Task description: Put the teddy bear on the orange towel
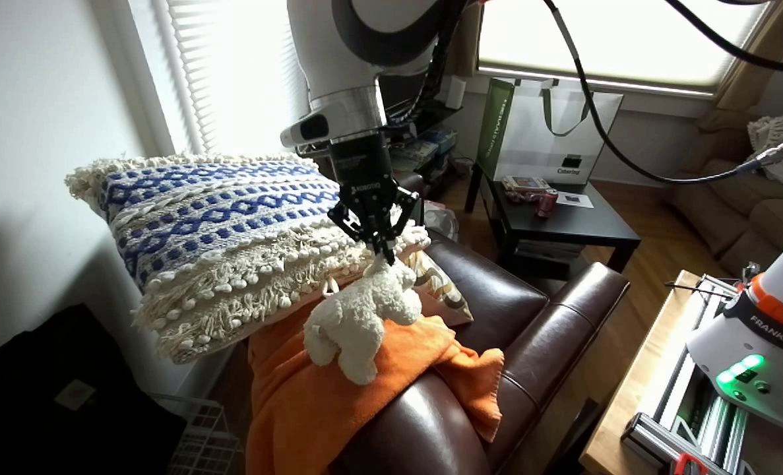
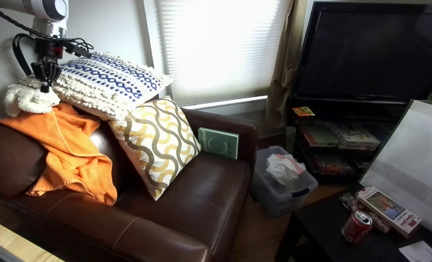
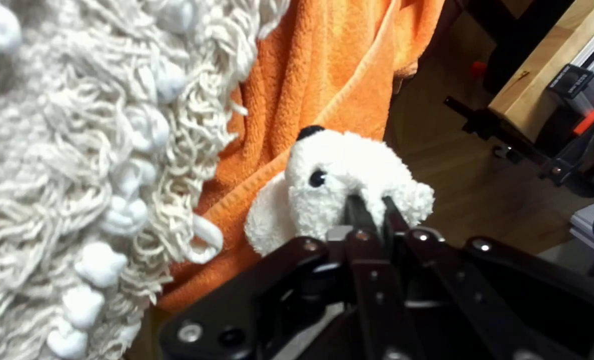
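In both exterior views the teddy bear (image 1: pixel 358 320) is seen held over the orange towel (image 1: pixel 312 409), and in the wrist view the jaws are shown closed on a pinch of plush at the top of its head. Whether its feet are touched to the cloth cannot be told.

The bear is judged to be light, soft and easily squashed rather than fragile, and its curly nap should be gripped well. With so small a pinch, though, the body may be swung or twisted; if a fresh hold were needed (none seems called for), the torso would be better chosen.

With the bear taken as the clock's centre in an exterior view, the bulky fringed pillow (image 1: pixel 219 218) is crowded in at ten o'clock, and the fur could be snagged on its white loop (image 3: pixel 214 239). At two o'clock the way is narrowed by a patterned cushion (image 1: pixel 440 284). At five o'clock the rounded leather of the sofa (image 1: pixel 424 422) is left bare, and a bear set too far that way might be tipped off. More cloth is offered towards seven o'clock, though its flatness is hard to judge; a slow, straight lowering would be favoured.
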Tool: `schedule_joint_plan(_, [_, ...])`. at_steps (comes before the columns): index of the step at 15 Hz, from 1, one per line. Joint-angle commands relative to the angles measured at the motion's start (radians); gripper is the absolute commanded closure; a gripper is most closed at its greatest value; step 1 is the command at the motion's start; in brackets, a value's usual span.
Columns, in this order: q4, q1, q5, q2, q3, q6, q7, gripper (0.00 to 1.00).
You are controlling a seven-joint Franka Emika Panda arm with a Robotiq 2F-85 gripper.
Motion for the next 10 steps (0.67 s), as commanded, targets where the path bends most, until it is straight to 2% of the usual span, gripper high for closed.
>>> schedule_joint_plan(1, [0.029,0.001,-0.004,0.048,-0.009,-0.052,0.028,0.60])
schedule_joint_plan(4, [0.003,0.001,0.003,0.008,-0.008,-0.069,0.074,0.38])
schedule_joint_plan(9, [-0.169,-0.025,0.049,-0.231,-0.003,0.102,0.246,0.00])
schedule_joint_plan(10, [-0.033,-0.007,0.014,-0.098,-0.002,0.032,0.197,0.00])
